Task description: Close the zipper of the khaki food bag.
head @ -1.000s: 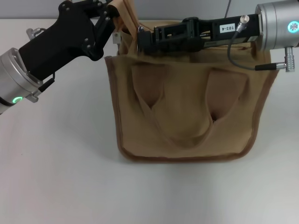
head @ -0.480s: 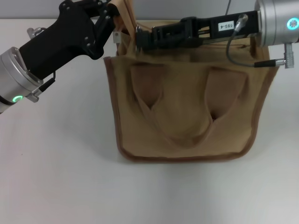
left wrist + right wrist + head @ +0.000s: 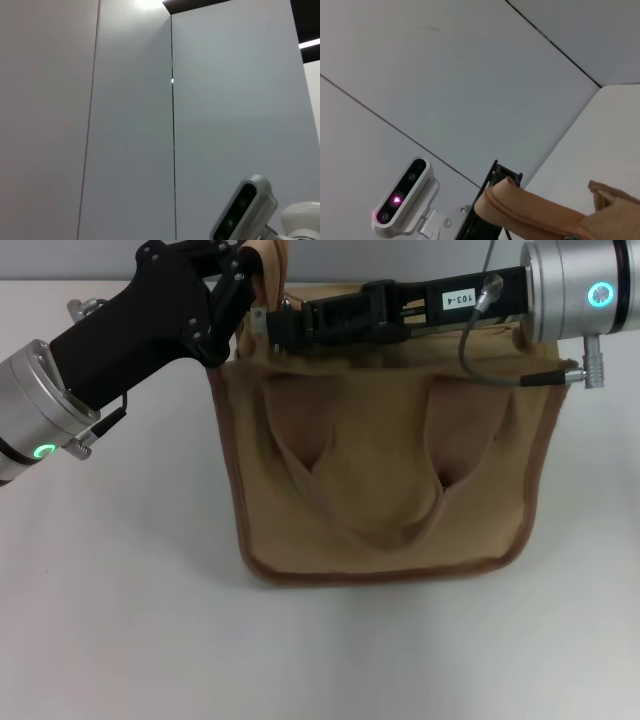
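The khaki food bag [image 3: 380,480] stands on the white table with its front handle loop [image 3: 330,510] hanging flat. My right gripper [image 3: 274,326] reaches leftward across the bag's top edge and is part open at the small silver pull tab [image 3: 257,320] of the zipper, near the bag's top left corner. The arm hides most of the zip line. My left gripper [image 3: 246,276] is at that same corner, shut on the tan side strap [image 3: 266,258] and holding it up. The strap also shows in the right wrist view [image 3: 535,212], with the left gripper's black fingers [image 3: 495,184] behind it.
The white table [image 3: 120,590] spreads around the bag on the left and in front. The wrist views show mostly grey wall panels and a camera each; the one in the right wrist view is the left gripper's wrist camera.
My right gripper has moved a little left. The whole bag has shifted a little to the left. The left gripper has kept its hold on the strap.
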Controlling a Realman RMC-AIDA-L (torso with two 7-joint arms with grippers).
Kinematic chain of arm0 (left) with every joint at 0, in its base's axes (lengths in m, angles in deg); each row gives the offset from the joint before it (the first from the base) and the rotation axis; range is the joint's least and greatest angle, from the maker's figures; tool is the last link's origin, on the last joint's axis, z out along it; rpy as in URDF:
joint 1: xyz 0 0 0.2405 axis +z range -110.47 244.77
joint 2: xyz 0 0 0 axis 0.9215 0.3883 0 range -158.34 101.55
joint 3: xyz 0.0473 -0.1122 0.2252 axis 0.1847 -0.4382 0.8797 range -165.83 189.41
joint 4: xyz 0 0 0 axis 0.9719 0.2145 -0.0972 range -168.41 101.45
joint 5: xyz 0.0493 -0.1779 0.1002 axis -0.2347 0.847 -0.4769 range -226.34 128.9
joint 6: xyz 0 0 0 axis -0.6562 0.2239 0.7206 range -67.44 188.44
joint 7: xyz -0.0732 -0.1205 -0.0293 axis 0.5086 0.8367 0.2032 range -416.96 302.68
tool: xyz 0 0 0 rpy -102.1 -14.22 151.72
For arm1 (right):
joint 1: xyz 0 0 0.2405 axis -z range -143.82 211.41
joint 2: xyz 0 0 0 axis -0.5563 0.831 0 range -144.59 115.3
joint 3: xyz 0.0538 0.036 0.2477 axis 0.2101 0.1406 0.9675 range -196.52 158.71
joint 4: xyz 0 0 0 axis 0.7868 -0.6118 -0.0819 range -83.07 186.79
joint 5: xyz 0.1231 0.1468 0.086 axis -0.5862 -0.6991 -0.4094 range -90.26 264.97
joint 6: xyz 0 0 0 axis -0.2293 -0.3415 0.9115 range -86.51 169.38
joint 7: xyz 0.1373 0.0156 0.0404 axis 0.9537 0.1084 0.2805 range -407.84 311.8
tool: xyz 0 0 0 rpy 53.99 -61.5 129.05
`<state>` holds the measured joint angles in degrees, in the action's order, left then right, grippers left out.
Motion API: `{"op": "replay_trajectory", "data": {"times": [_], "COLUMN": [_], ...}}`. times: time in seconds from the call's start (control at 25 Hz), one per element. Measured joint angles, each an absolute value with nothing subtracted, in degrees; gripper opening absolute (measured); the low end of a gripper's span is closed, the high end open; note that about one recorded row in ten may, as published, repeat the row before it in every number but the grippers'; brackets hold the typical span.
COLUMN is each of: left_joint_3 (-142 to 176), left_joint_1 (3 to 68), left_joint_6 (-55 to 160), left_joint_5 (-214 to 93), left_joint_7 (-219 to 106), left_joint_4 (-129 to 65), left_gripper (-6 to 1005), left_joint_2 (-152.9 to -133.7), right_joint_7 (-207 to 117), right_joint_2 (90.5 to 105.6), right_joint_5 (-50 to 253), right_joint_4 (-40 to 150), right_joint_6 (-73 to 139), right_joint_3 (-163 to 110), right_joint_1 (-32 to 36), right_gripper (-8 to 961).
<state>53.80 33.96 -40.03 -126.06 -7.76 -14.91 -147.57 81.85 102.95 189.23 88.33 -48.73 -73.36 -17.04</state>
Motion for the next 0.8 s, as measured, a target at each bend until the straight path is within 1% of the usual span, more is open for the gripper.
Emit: {"op": "replay_trajectory", "data": {"times": [0.12, 0.28, 0.48, 0.8], "left_joint_3": [53.9, 53.9, 53.9, 53.9], "left_joint_1": [33.8, 33.7, 33.7, 33.7], "left_joint_6": [-40.5, -40.5, -40.6, -40.8], "left_joint_5": [-126.1, -126.1, -126.1, -126.0], "left_joint_7": [-7.5, -7.4, -7.4, -7.4], "left_joint_4": [-14.9, -14.9, -14.9, -15.0], "left_gripper": [16, 16, 16, 16], "left_joint_2": [-147.57, -147.57, -147.57, -147.58], "right_joint_7": [81.8, 81.8, 81.9, 82.0], "right_joint_2": [103.43, 103.47, 103.48, 103.59], "right_joint_5": [189.5, 190.1, 190.3, 190.2], "right_joint_4": [88.3, 88.3, 88.2, 88.4], "right_joint_6": [-48.3, -47.3, -47.1, -47.1], "right_joint_3": [-73.5, -73.9, -74.1, -73.9], "right_joint_1": [-17.3, -17.4, -17.4, -17.1], "right_gripper": [538, 537, 470, 302]}}
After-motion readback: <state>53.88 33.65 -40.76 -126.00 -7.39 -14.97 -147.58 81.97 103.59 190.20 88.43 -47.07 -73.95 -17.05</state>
